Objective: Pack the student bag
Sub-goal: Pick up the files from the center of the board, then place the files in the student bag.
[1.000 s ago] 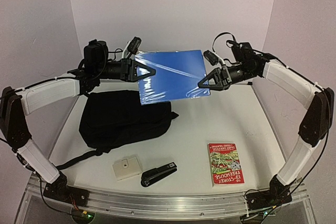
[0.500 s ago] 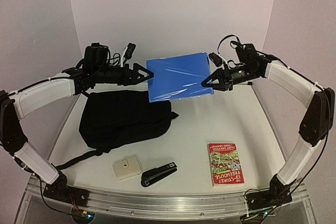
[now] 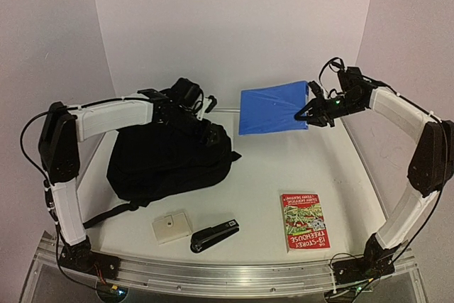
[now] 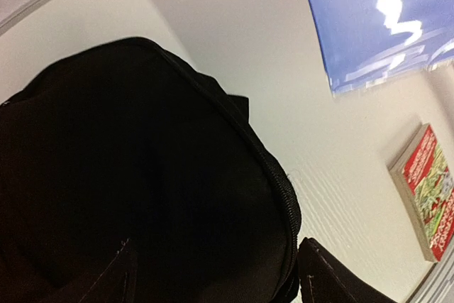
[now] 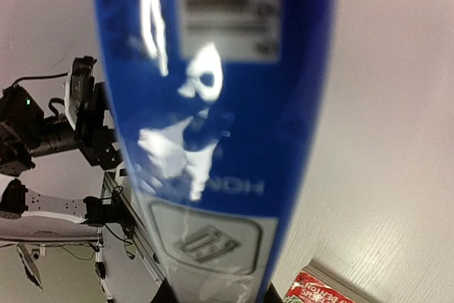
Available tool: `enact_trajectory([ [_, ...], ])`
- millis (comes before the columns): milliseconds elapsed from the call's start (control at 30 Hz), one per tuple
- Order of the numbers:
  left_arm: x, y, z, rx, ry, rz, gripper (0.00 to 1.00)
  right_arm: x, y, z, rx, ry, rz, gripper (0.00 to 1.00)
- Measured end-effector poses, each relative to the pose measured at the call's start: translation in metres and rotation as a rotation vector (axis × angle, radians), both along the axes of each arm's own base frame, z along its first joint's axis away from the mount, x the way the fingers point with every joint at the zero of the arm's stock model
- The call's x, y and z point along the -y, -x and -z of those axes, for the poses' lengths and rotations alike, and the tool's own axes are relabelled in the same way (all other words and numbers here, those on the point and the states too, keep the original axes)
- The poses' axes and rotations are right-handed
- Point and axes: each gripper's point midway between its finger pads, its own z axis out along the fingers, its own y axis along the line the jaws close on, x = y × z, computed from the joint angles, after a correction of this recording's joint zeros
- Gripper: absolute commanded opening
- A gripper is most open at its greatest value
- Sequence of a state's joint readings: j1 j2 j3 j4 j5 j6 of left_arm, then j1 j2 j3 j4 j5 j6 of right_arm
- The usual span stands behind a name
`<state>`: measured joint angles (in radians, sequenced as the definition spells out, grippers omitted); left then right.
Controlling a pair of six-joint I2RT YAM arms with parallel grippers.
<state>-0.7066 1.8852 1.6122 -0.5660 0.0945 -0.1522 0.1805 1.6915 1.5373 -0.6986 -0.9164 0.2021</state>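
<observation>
Right end effector (image 3: 309,112) is clenched on the right edge of a blue shrink-wrapped packet (image 3: 272,108), holding it in the air above the far side of the bench (image 3: 312,168), the packet tilted with its free edge pointing left. Left end effector (image 3: 207,131) is released: in its wrist view the two fingertips (image 4: 117,274) stand wide apart with nothing between them, poised just over the student bag (image 3: 167,164), close to the zipper (image 4: 280,182) along its right rim.

The bag lies flat on the left half of the bench, and its opening looks closed. The step in hand is probably getting that opening ready for the packet. To do it well, the left fingers should come down astride the zipper line, pinch only the top fabric layer or the pull, and lift enough to form a mouth. The packet should wait well apart until then, and go in edge-first.

The left arm reaches forward and bends down over the bag's far end. The right arm stretches high, its wrist turned inward.
</observation>
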Motion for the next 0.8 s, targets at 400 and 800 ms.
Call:
enact_trajectory([
  [400, 0.055, 0.0, 0.039, -0.011, -0.158, 0.076, 0.75, 0.029, -0.007, 0.03, -0.078, 0.046, 0.109, 0.0],
  [800, 0.053, -0.013, 0.064, -0.027, -0.277, 0.015, 0.22, 0.027, -0.005, 0.039, -0.096, 0.031, 0.111, 0.0],
])
